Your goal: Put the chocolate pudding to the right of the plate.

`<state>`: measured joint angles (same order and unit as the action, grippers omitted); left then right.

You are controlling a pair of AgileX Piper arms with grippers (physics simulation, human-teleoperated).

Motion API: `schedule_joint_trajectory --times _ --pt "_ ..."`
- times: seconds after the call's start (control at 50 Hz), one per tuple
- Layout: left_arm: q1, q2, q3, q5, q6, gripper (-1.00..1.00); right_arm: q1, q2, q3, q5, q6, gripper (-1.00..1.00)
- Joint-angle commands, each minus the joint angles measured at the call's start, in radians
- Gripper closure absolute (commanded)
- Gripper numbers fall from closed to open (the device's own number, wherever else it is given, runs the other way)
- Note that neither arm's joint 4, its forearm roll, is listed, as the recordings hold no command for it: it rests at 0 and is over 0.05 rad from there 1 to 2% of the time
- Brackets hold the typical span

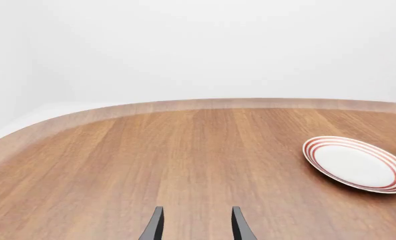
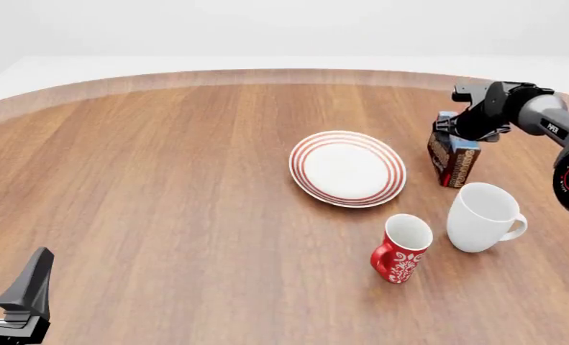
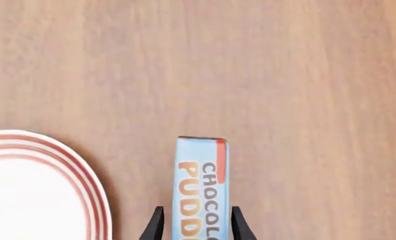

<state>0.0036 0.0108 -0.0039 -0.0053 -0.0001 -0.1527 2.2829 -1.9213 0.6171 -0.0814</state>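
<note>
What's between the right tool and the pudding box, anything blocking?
Nothing visible. The right tool already straddles the chocolate pudding, one finger on each side. The box stands on bare table right of the plate, apart from it.

A rounded wooden table [image 2: 169, 180] carries a red-ringed white plate [image 2: 347, 167], with the chocolate pudding box [image 2: 454, 159] standing on edge just to its right. Nearer stand a white mug [image 2: 483, 216] and a red patterned mug [image 2: 401, 249].
</note>
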Motion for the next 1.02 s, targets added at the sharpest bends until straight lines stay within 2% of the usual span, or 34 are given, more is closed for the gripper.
schedule_joint_trajectory --times 0.02,0.08,0.2,0.24,0.34,0.38,0.46,0.54,0.56,0.62,0.64,0.68,0.82,0.9,0.94,0.98,1.0,1.02 --pt "0.0 0.0 0.0 0.0 0.0 -1.0 -0.002 -0.001 -0.001 0.005 0.004 -1.0" --pt "0.0 0.0 0.0 0.0 0.0 -1.0 0.001 -0.023 0.014 0.007 -0.003 -1.0" --pt "0.0 0.0 0.0 0.0 0.0 -1.0 0.034 -0.161 0.012 0.059 -0.007 -1.0" --pt "0.0 0.0 0.0 0.0 0.0 -1.0 0.034 -0.246 -0.015 0.11 -0.048 -1.0" --pt "0.0 0.0 0.0 0.0 0.0 -1.0 0.082 -0.366 -0.147 0.244 -0.084 -1.0" --pt "0.0 0.0 0.0 0.0 0.0 -1.0 0.097 -0.426 -0.36 0.395 -0.131 -1.0" --pt "0.0 0.0 0.0 0.0 0.0 -1.0 0.141 -0.433 -0.75 0.602 -0.157 -1.0" --pt "0.0 0.0 0.0 0.0 0.0 -1.0 0.164 -0.633 -0.857 0.602 -0.201 -1.0" --pt "0.0 0.0 0.0 0.0 0.0 -1.0 0.164 -0.667 -0.893 0.596 -0.229 -1.0" --pt "0.0 0.0 0.0 0.0 0.0 -1.0 0.13 -0.776 -0.912 0.541 -0.247 -1.0" --pt "0.0 0.0 0.0 0.0 0.0 -1.0 0.134 -0.809 -0.912 0.524 -0.278 -1.0" --pt "0.0 0.0 0.0 0.0 0.0 -1.0 0.125 -0.862 -0.91 0.505 -0.282 -1.0" --pt "0.0 0.0 0.0 0.0 0.0 -1.0 0.149 -0.849 -0.907 0.527 -0.303 -1.0" --pt "0.0 0.0 0.0 0.0 0.0 -1.0 0.152 -0.835 -0.907 0.514 -0.29 -1.0" --pt "0.0 0.0 0.0 0.0 0.0 -1.0 0.161 -0.84 -0.908 0.502 -0.309 -1.0" --pt "0.0 0.0 0.0 0.0 0.0 -1.0 0.161 -0.838 -0.906 0.5 -0.306 -1.0" --pt "0.0 0.0 0.0 0.0 0.0 -1.0 0.192 -0.843 -0.907 0.498 -0.286 -1.0" --pt "0.0 0.0 0.0 0.0 0.0 -1.0 0.266 -0.843 -0.907 0.499 -0.188 -1.0"
